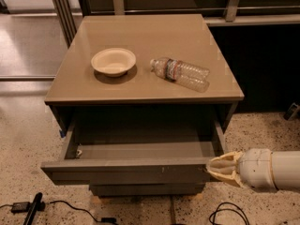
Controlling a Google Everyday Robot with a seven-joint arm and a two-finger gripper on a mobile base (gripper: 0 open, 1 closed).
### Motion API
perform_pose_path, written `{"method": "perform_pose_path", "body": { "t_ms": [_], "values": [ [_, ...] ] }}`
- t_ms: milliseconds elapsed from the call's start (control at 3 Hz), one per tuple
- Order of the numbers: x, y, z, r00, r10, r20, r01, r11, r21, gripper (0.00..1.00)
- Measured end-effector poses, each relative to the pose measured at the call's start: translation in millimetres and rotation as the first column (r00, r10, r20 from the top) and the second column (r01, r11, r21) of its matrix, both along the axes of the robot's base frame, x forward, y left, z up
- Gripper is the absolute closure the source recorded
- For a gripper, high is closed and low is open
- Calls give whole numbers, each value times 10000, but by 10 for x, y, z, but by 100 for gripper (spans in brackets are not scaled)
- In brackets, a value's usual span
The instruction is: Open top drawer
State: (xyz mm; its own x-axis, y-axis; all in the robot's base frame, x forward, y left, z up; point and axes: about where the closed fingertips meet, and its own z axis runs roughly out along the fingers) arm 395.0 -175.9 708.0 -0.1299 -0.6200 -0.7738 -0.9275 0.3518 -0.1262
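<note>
Camera view is showing the top drawer (126, 170) standing open under the worktop (140, 36), long axis running left-right, flat front facing the camera, pale scratches right of centre. The gripper (211, 168) is sitting at the drawer front's right end, pointing left, fingers (224, 165) slightly open. A pale bowl (113, 61) and a clear bottle (180, 73) are lying on the worktop; the bottle label is not reading clearly.
</note>
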Motion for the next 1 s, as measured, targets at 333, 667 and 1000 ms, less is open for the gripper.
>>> {"method": "perform_pose_path", "body": {
  "t_ms": [333, 667, 1000],
  "values": [
    [0, 0, 0, 10000, 1, 0, -1, 10000, 0, 59],
    [0, 0, 0, 10000, 1, 0, -1, 10000, 0, 37],
    [35, 13, -22, 10000, 39, -10, -39, 10000, -87, 13]
  ]
}}
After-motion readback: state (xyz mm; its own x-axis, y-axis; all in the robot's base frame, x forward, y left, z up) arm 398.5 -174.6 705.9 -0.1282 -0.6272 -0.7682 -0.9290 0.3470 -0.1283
